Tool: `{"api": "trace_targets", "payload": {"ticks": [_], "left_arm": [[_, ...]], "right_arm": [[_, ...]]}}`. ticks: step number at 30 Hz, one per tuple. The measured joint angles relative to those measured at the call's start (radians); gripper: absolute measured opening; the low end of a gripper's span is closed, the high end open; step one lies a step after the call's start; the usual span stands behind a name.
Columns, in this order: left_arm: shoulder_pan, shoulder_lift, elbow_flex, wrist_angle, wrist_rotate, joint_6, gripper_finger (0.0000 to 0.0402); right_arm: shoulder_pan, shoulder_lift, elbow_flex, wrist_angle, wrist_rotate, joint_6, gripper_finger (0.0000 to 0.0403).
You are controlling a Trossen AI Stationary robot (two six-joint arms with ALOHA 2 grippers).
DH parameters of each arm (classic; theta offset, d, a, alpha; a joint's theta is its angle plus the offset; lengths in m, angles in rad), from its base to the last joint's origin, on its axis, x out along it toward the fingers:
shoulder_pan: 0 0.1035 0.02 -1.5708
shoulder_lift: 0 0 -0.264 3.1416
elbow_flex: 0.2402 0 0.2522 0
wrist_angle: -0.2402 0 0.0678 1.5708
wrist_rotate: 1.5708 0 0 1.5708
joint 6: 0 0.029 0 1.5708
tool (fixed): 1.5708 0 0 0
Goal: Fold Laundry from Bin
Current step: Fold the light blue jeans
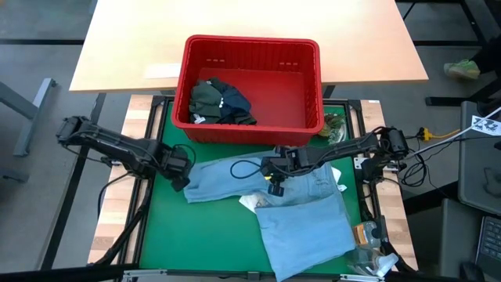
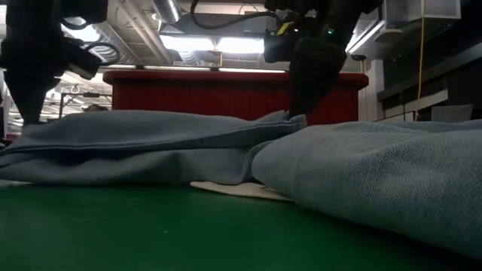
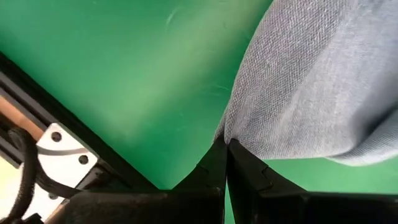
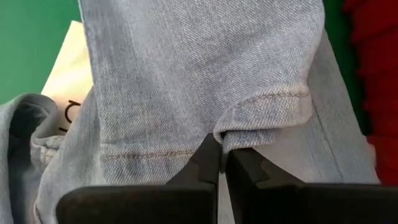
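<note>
Folding step: the light blue garment (image 1: 290, 204) lies spread on the green tabletop (image 1: 196, 243) before the red bin (image 1: 250, 82) (dark laundry (image 1: 219, 102) remains inside). Left pincer (image 1: 182, 178) and right pincer (image 1: 274, 182) each clamp a fold of its cloth; next, probably, both must open and let go of the cloth.

Place: a robotics lab or workshop, probably.
Rig: a framed counter (image 1: 156, 235) with a green mat, black arms mounted either side.
Ceiling: exposed ducts and strip lights (image 2: 215, 44), dimly seen.
Surroundings: grey floor, loose cables (image 1: 438, 137), a plain wooden desk (image 1: 125, 39).
</note>
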Motion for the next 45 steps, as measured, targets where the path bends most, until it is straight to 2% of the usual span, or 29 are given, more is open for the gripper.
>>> {"api": "trace_targets", "payload": {"ticks": [8, 14, 21, 26, 29, 35, 40, 45], "left_arm": [[0.000, 0.055, 0.000, -0.009, -0.050, 0.025, 0.0000], [0.000, 0.068, 0.001, -0.038, -0.093, -0.009, 0.0000], [0.000, 0.068, 0.001, -0.041, -0.111, 0.034, 0.0003], [0.000, 0.068, 0.000, -0.047, -0.111, 0.073, 0.0038], [0.000, 0.068, -0.001, -0.055, -0.111, 0.073, 0.0070], [0.000, 0.068, -0.001, -0.048, -0.108, 0.073, 0.0110], [-0.011, 0.052, 0.013, -0.037, 0.001, 0.098, 0.0107], [-0.073, 0.028, 0.023, 0.061, 0.106, 0.065, 0.0097]], "right_arm": [[0.001, 0.000, 0.000, -0.019, -0.013, 0.000, 0.0012], [0.002, 0.000, 0.000, -0.057, -0.131, -0.001, 0.0012], [0.003, 0.000, 0.001, -0.046, -0.077, 0.004, 0.0012], [0.003, 0.000, 0.000, -0.008, -0.071, 0.004, 0.0017], [0.003, 0.000, 0.000, -0.004, -0.067, 0.004, 0.0040], [0.003, 0.000, 0.000, 0.003, 0.000, 0.007, 0.0127], [0.003, 0.002, 0.019, -0.026, 0.016, 0.004, 0.0172], [0.003, 0.002, 0.079, -0.116, 0.016, 0.003, 0.0183]]}}
